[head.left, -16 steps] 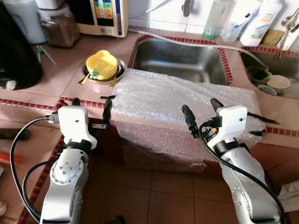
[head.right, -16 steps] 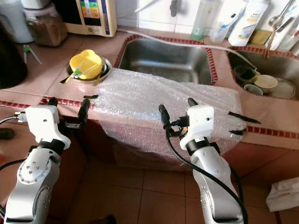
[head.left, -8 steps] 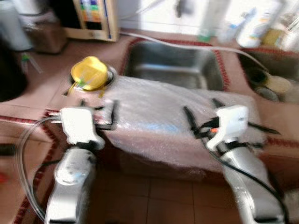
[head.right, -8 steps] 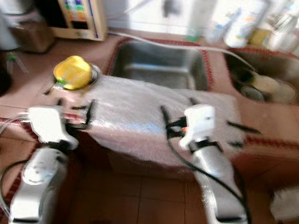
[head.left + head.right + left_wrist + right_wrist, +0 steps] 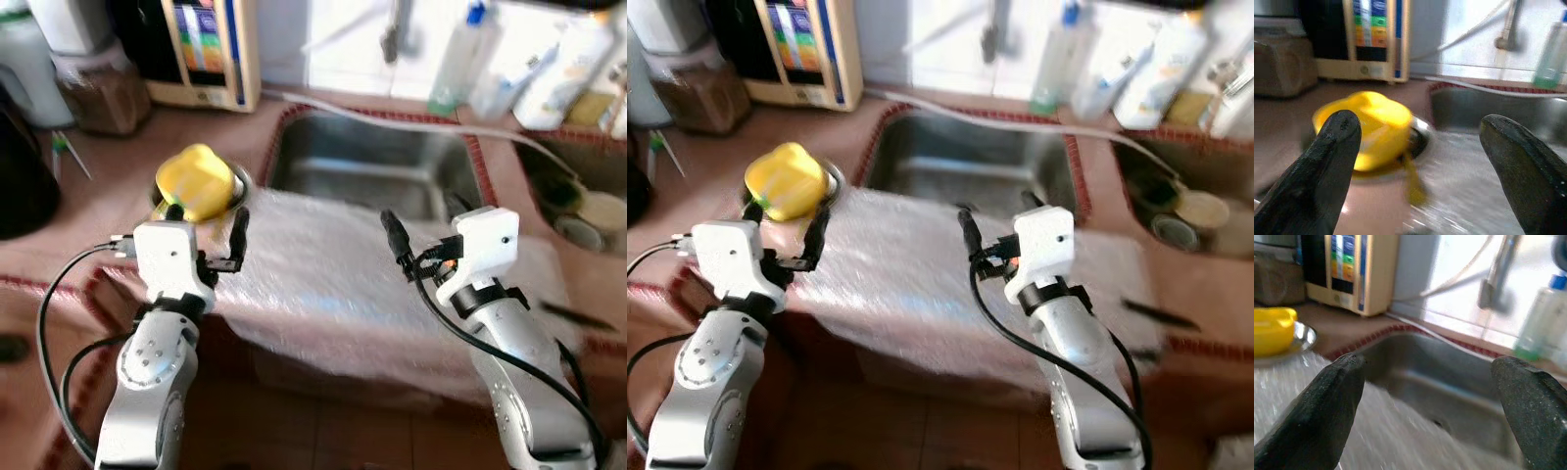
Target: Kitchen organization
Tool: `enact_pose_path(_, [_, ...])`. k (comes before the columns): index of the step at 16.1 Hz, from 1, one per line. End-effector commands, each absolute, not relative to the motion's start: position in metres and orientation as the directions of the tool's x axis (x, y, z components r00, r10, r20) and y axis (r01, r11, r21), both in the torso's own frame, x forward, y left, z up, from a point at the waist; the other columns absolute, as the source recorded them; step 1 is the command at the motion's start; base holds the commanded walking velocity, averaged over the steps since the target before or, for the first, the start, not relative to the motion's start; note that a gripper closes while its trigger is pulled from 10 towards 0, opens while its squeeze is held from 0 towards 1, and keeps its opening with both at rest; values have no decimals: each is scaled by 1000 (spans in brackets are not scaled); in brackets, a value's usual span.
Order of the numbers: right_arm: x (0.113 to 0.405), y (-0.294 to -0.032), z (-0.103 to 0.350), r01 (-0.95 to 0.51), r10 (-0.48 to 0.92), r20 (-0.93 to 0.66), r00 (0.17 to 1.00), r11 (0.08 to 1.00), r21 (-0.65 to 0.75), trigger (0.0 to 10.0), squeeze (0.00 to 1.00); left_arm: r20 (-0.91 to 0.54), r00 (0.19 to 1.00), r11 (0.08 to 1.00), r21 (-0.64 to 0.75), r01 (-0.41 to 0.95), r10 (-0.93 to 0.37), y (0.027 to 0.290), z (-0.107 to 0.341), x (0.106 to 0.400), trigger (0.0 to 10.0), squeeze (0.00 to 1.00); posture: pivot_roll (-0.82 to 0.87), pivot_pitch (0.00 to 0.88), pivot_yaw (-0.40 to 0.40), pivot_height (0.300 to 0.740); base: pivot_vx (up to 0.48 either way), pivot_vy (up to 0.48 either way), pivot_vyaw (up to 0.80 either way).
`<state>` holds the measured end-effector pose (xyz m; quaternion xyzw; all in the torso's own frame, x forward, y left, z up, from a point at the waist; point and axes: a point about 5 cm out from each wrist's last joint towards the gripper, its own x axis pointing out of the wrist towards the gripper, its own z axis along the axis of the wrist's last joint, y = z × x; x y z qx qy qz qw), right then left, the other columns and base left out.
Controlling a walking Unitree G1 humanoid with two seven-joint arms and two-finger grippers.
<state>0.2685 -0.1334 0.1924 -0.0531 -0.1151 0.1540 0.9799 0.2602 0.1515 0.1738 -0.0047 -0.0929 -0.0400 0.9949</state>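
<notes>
A yellow plastic container [image 5: 196, 181] sits in a small metal bowl [image 5: 833, 178] on the tiled counter, left of the steel sink [image 5: 377, 162]. A sheet of bubble wrap [image 5: 333, 294] covers the counter's front edge before the sink. My left gripper [image 5: 206, 223] is open and empty, just short of the yellow container [image 5: 1369, 127], over the wrap's left end. The right gripper [image 5: 423, 223] is open and empty above the wrap, pointing at the sink [image 5: 1449, 387]. The picture is somewhat blurred.
A beige appliance with a coloured panel [image 5: 211, 49], a jar of brown contents [image 5: 98, 88] and a black kettle [image 5: 20, 186] stand at the back left. Bottles [image 5: 460, 59] line the wall behind the sink. A second basin with dishes [image 5: 588, 196] lies at the right. A white hose [image 5: 392, 108] runs along the sink's far rim.
The whole view has shifted and blurred, so the camera moved. Both grippers have moved forward from the counter's front edge to over the bubble wrap, still open.
</notes>
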Motion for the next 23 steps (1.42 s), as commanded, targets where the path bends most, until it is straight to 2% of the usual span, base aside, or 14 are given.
enact_pose_path(1, [268,-128,192,-306,330,207,921,942,-138,10000,0,173,983,998,5,56,-56,157,172,259,10000,0,40,163,-43,740,382,0,0])
enact_pose_path(5, [268,-125,191,-324,348,204,915,935,-143,10000,0,176,984,999,-3,41,-40,158,172,258,10000,0,48,162,-48,740,380,0,0])
enact_pose_path(6, [268,-123,194,-329,355,213,910,933,-146,10000,0,184,983,1000,-3,8,-7,160,174,259,10000,0,45,160,-46,740,0,0,0])
enact_pose_path(10, [269,-123,193,-331,359,211,909,931,-155,10000,0,193,981,1000,-9,22,-20,157,176,260,10000,0,44,152,-45,740,0,0,0])
enact_pose_path(20, [269,-122,191,-332,360,207,910,930,-158,10000,0,187,982,1000,-14,22,-19,156,174,261,10000,0,45,155,-47,740,0,-460,0])
enact_pose_path(23, [269,-122,191,-333,361,206,910,930,-158,10000,0,189,982,1000,2,3,-4,157,174,260,10000,0,43,156,-49,740,0,-120,0])
